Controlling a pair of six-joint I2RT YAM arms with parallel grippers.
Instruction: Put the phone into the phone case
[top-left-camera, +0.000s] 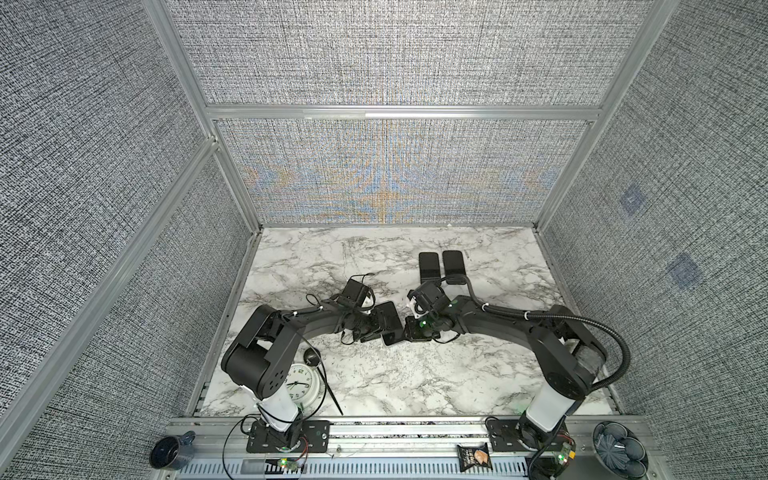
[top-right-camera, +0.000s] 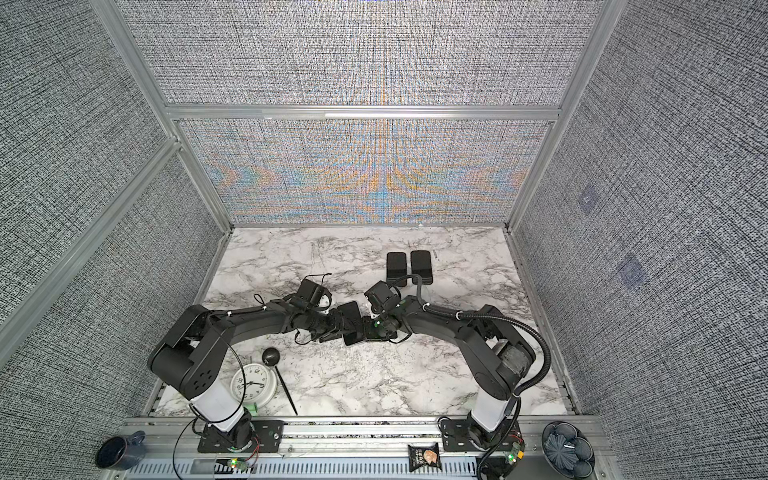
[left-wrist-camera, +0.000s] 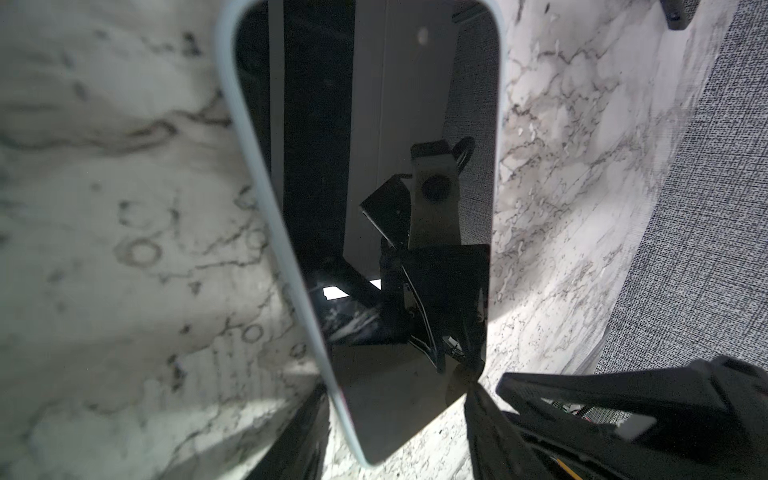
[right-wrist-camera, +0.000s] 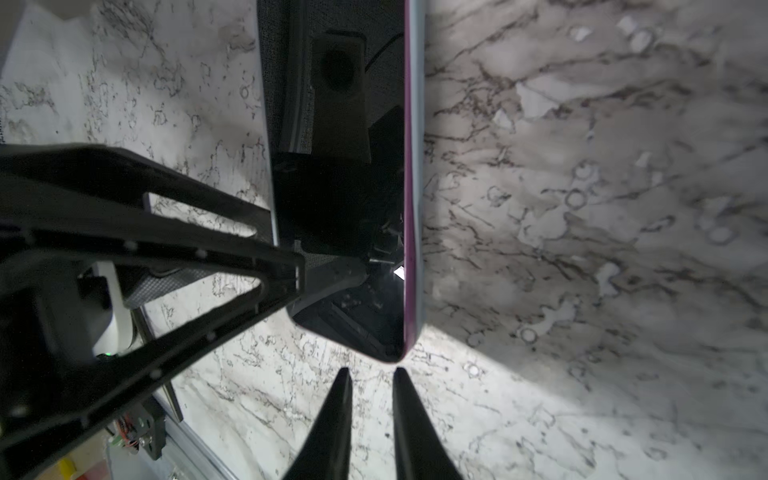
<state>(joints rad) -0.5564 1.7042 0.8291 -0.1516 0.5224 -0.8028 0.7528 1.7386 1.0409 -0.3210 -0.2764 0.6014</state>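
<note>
One phone is facing screen-up over the middle of the table, its long axis running toward the back wall. The left gripper is clamping it across its width. The right gripper is hovering just off its end, fingers narrow, gripping nothing. Farther back, a black slab is lying just beside a second slab. One clock is sitting near the front.
</note>
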